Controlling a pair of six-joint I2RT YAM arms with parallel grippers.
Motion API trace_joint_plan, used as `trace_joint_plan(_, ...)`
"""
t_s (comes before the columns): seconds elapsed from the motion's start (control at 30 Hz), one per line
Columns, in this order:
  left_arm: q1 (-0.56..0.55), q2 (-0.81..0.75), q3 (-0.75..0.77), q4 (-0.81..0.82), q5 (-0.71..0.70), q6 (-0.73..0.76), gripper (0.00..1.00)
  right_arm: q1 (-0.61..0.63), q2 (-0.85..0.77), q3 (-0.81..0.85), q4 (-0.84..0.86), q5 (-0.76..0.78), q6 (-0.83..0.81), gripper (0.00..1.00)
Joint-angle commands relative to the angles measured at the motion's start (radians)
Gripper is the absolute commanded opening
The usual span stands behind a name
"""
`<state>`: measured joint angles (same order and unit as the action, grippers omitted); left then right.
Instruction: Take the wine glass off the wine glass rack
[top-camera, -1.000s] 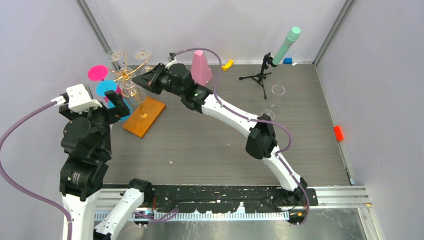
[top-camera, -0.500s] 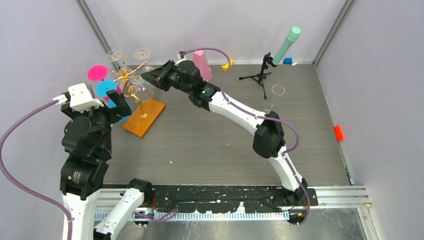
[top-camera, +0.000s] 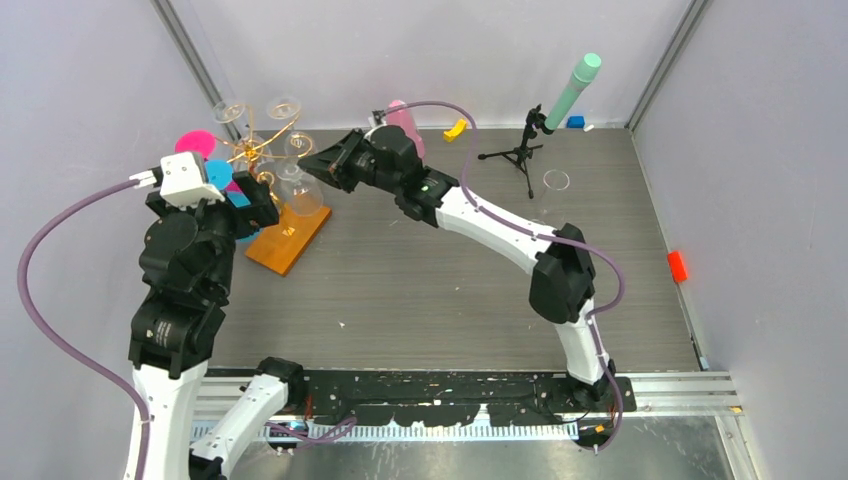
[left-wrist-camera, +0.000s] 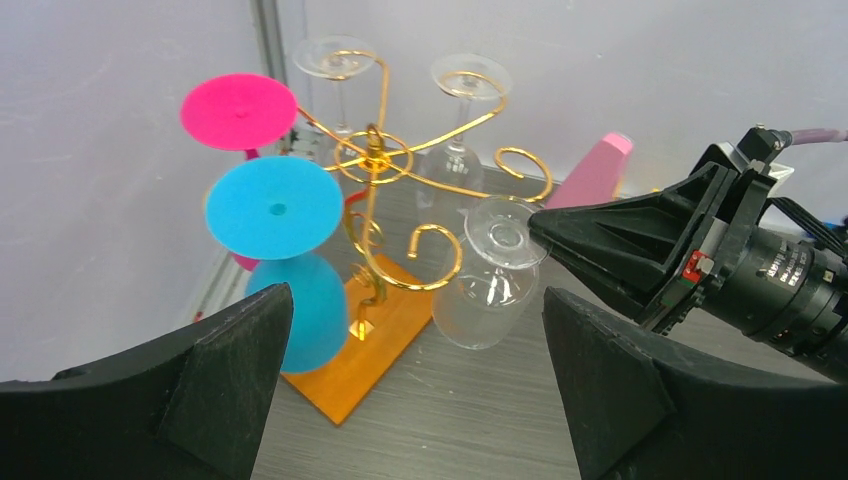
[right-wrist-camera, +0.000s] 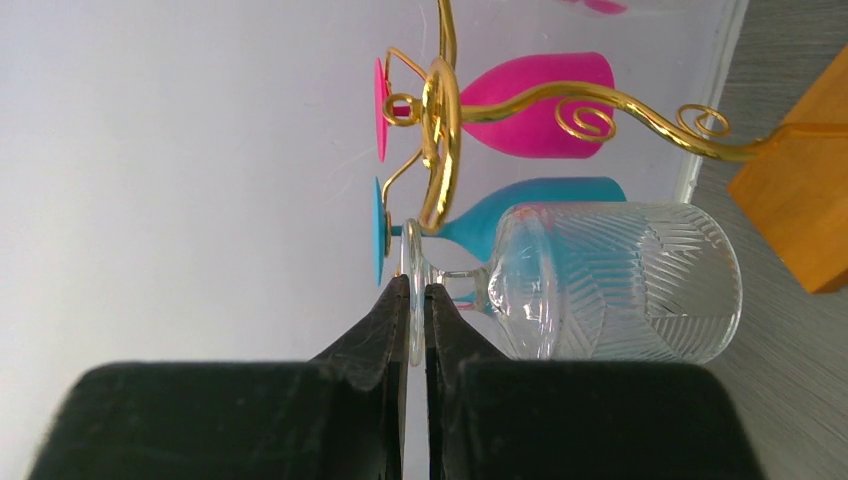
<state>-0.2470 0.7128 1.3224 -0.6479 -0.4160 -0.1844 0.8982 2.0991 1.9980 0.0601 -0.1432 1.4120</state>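
1. lifting-off step in hand, seemingly; right gripper (right-wrist-camera: 415, 292) clenched on the foot of the clear wine glass (right-wrist-camera: 610, 280); left gripper (left-wrist-camera: 415, 295) spread wide, empty
2. glass bowl-down, just beside a curled arm of the wine glass rack (left-wrist-camera: 372, 160); unclear whether free of the wire
3. next: draw sideways, level, away from the curls

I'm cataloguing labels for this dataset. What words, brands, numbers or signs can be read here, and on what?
No text is legible.
Tiny white print on the black camera lens at the right wrist: too small to read.
The gold wire wine glass rack, its orange-brown wooden base, clear ribbed wine glass: no writing visible.
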Motion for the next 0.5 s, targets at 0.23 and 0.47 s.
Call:
trace_joint_plan(0.23, 0.005, 0.103, 0.041, 0.014, 0.354, -0.176, 0.99, -0.074, -0.35, -0.325, 0.176, -0.059, -0.059, 0.0)
trace_joint_plan(0.47, 0.005, 0.195, 0.009, 0.111, 0.632, -0.336, 0.99, -0.137, -0.521, -0.547, 0.247, -0.083, -0.091, 0.0)
